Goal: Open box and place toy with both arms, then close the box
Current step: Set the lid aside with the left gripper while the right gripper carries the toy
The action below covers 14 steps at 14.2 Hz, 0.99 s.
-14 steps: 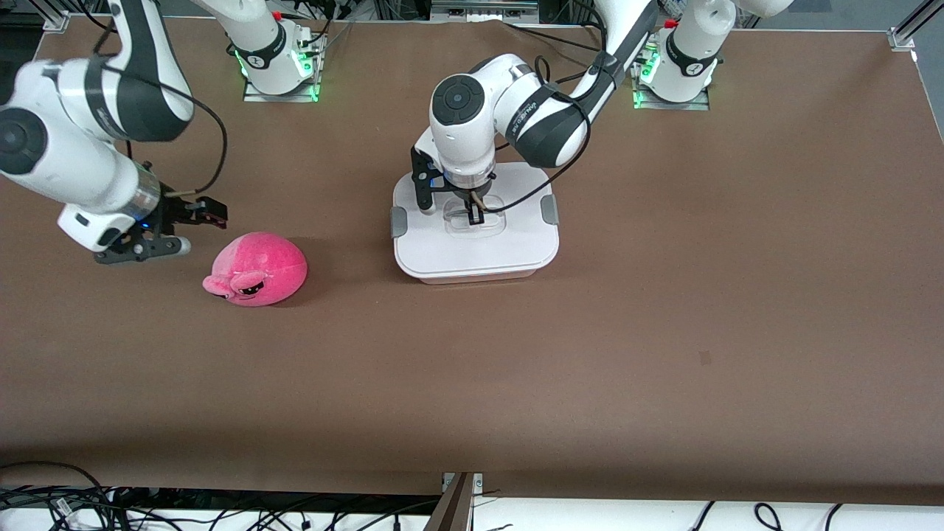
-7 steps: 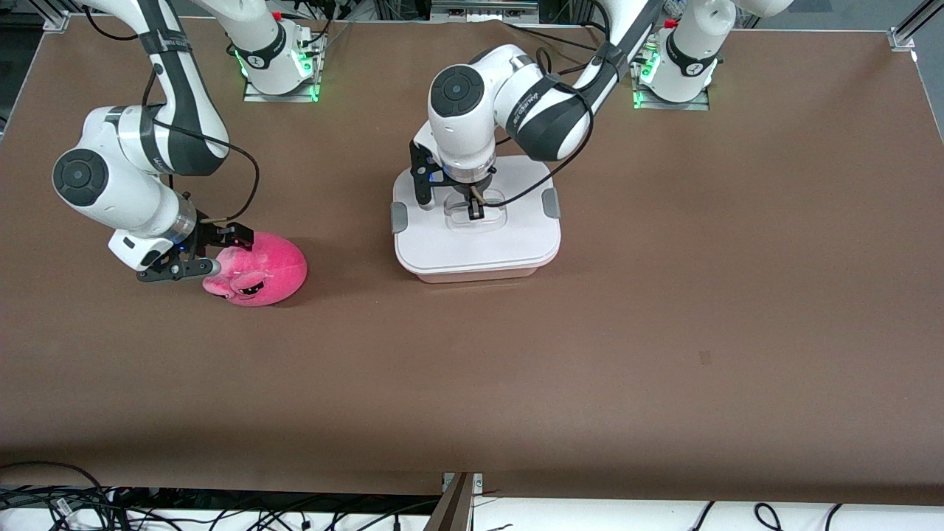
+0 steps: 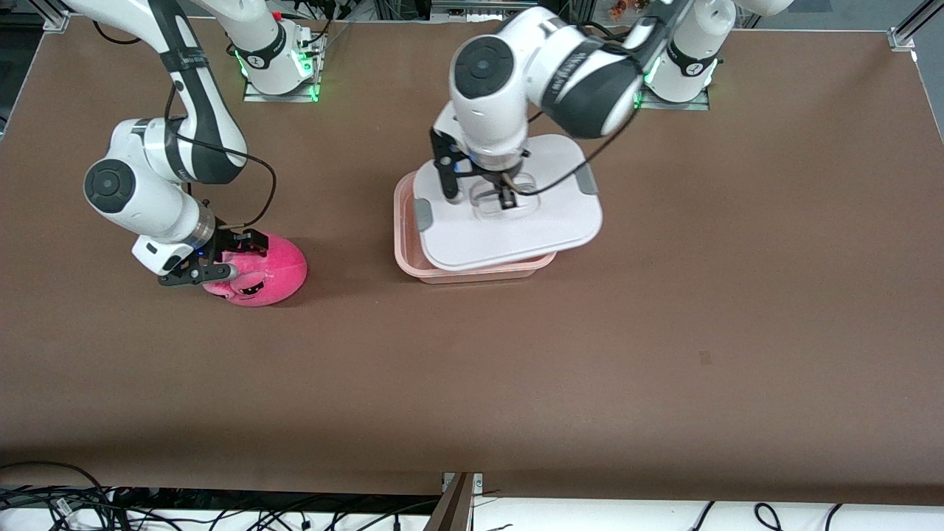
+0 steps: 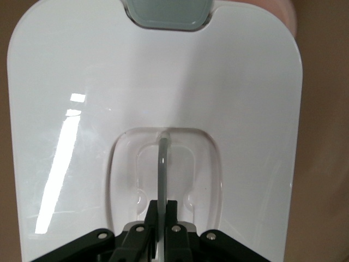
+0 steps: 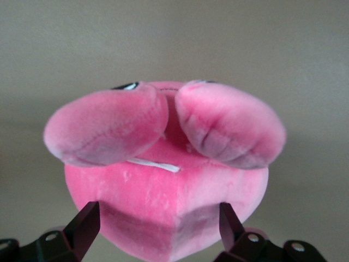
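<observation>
Left tool [image 3: 505, 193] pinches the clear handle [image 4: 162, 164] of the white lid [image 3: 509, 221], fingers pressed together on it. Lid is held up over the pink tub [image 3: 404, 254], skewed toward the left arm's end, so one strip of the tub is uncovered. Tub contents probably nil, mostly hidden by lid. Right tool [image 3: 221, 254] is spread around the pink plush toy [image 3: 262, 269], which sits on the bench [image 3: 664, 332] toward the right arm's end, well apart from the tub.
</observation>
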Tool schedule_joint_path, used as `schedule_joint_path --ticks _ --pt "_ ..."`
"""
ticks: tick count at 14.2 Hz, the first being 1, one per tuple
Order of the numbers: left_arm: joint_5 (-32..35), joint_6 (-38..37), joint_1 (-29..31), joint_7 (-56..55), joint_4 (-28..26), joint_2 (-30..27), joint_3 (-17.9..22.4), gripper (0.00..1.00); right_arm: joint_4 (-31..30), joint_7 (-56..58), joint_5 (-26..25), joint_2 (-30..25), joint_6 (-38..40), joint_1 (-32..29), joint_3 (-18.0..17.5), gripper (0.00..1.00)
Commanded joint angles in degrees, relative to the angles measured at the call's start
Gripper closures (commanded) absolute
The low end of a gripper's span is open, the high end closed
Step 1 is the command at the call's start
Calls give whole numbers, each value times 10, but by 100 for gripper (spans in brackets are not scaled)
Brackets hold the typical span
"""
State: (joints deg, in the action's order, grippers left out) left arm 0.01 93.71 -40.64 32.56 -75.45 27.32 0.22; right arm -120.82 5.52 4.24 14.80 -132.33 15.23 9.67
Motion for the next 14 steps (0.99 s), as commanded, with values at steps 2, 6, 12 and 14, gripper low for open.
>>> schedule_joint_path --ticks 2,6,12,14 --pt "6 -42 98 31 1 -30 -2 100 -11 19 7 -4 -9 0 -2 63" --pt "72 -63 210 163 20 -27 -1 100 1 37 6 -3 6 0 -2 100" --pt "81 -71 353 327 29 -25 -3 100 122 54 -1 -11 149 8 -32 100" --pt "82 -73 377 382 29 -27 -2 100 172 80 -4 -11 201 16 -55 100"
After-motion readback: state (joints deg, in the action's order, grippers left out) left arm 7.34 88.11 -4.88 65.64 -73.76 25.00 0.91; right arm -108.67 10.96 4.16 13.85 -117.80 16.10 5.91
